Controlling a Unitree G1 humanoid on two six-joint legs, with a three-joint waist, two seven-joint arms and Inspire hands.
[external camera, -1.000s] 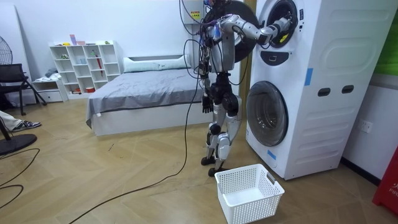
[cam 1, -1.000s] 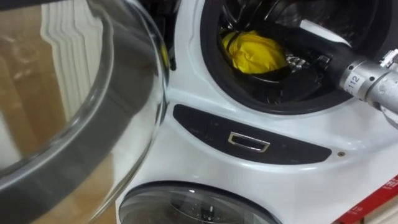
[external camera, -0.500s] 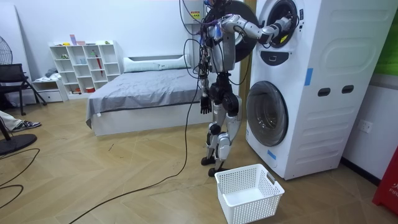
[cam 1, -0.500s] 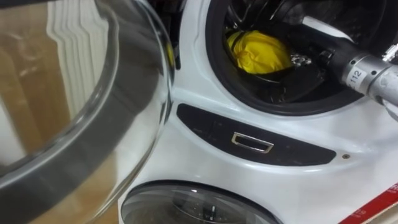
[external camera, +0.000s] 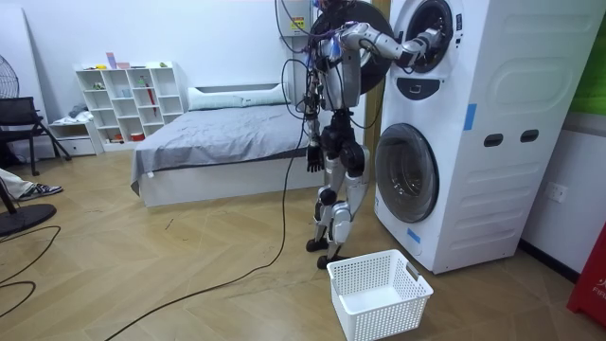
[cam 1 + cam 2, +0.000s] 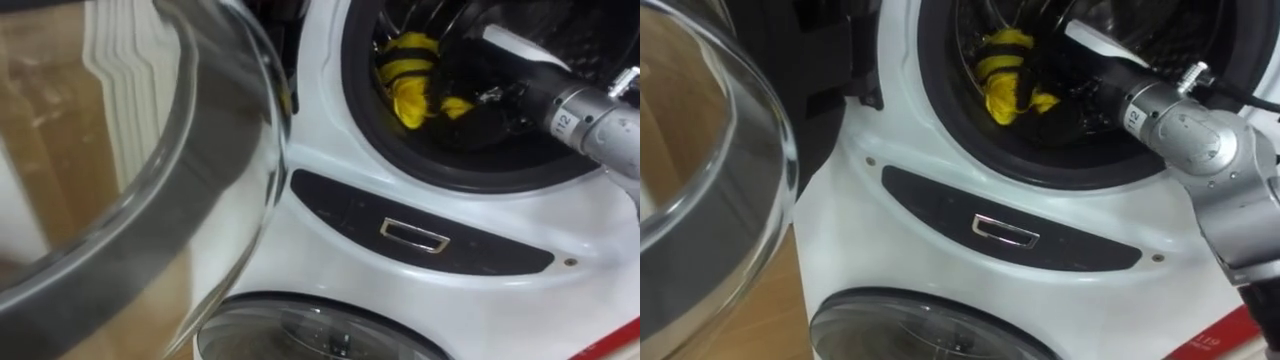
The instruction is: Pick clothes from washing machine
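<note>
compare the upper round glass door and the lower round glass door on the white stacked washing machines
The upper round glass door is swung open to the robot's left; the lower round glass door is shut. The upper door's drum is exposed, with the right hand closed on a yellow cloth inside; the lower door covers its drum. Both are round clear glass.

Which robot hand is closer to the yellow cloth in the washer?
Right. The right hand is in the washer, fingers curled round the yellow cloth; the left hand hangs by the robot's hip.

Behind robot hand (image 6: 468, 82), some yellow cloth (image 6: 408, 98)
</note>
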